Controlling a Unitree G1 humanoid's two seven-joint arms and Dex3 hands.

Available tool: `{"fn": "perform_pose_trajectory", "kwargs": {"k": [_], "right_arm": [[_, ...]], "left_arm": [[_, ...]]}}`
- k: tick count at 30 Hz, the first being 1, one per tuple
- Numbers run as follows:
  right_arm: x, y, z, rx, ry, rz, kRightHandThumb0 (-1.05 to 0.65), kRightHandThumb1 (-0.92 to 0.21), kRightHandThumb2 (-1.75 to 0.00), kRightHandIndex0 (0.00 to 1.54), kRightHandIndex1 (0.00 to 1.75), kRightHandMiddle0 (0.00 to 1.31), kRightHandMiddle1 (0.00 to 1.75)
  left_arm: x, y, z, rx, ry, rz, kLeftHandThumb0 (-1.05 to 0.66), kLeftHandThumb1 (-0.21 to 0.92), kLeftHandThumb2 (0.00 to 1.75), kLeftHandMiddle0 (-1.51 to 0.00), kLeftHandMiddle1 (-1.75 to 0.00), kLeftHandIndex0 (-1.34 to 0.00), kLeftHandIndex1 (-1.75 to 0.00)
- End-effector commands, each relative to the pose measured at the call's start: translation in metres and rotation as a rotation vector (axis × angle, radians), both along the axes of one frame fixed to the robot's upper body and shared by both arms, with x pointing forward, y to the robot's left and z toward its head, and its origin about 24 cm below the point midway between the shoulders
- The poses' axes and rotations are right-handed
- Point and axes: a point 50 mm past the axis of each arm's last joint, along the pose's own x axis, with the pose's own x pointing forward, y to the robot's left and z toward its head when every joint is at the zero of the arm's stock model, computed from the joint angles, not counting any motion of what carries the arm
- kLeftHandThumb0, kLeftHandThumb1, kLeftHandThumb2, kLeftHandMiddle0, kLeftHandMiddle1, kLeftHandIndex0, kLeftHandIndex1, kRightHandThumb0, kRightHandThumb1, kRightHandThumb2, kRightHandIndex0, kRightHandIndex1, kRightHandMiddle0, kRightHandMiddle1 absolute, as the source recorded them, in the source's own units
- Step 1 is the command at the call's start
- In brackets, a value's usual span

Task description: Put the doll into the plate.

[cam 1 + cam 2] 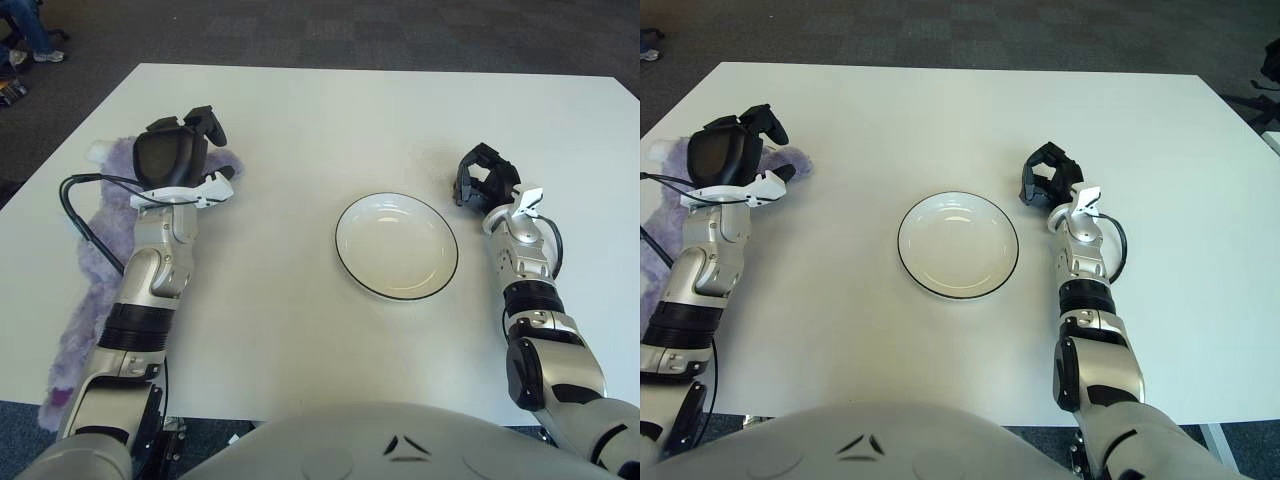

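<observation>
Doll [95, 275], a long purple plush, lay along the table's [300, 130] left edge. Its long axis ran from the near left corner, where one end hung past the edge, away toward the far side, slanting slightly inward. The farther end showed a pale patch at the left and a fuzzy tip poking out to the right of the left hand [178, 150]. Which end was the head could not be told, and much of the middle was hidden behind the left forearm.

The left hand was over the doll's farther end, tilted somewhat upward, its dark fingers [205, 120] pointing away from the robot and somewhat spread. Whether they touched or gripped the plush could not be told.

Plate [397, 246], white with a dark rim, sat about midway between the table's left and right sides, nearer the near edge than the far one, well apart from the doll. It held nothing.

The right hand [484, 178] showed just beyond the plate's far right side, its fingers [470, 160] curled inward around nothing.

No brand, label or writing could be read on any of these things.
</observation>
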Motion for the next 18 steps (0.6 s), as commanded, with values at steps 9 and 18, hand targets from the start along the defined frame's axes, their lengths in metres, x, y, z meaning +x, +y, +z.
{"fn": "perform_pose_trajectory", "kwargs": {"k": [9,18], "right_arm": [[-0.006,-0.001,-0.012,-0.016,0.063,0.013,-0.47,-0.36,-1.26,1.24,1.75,0.58,1.75],[-0.008,0.0,-0.012,-0.019,0.062,0.02,-0.47,-0.37,-1.25,1.24,1.75,0.57,1.75]], "left_arm": [[0.017,-0.029,0.006,-0.107,-0.034,-0.142,-0.01,0.12,1.41,-0.86,-1.58,-0.67,-1.46],[0.024,-0.042,0.009,-0.147,-0.025,-0.233,-0.01,0.11,1.4,-0.85,-1.61,-0.71,-1.41]]}}
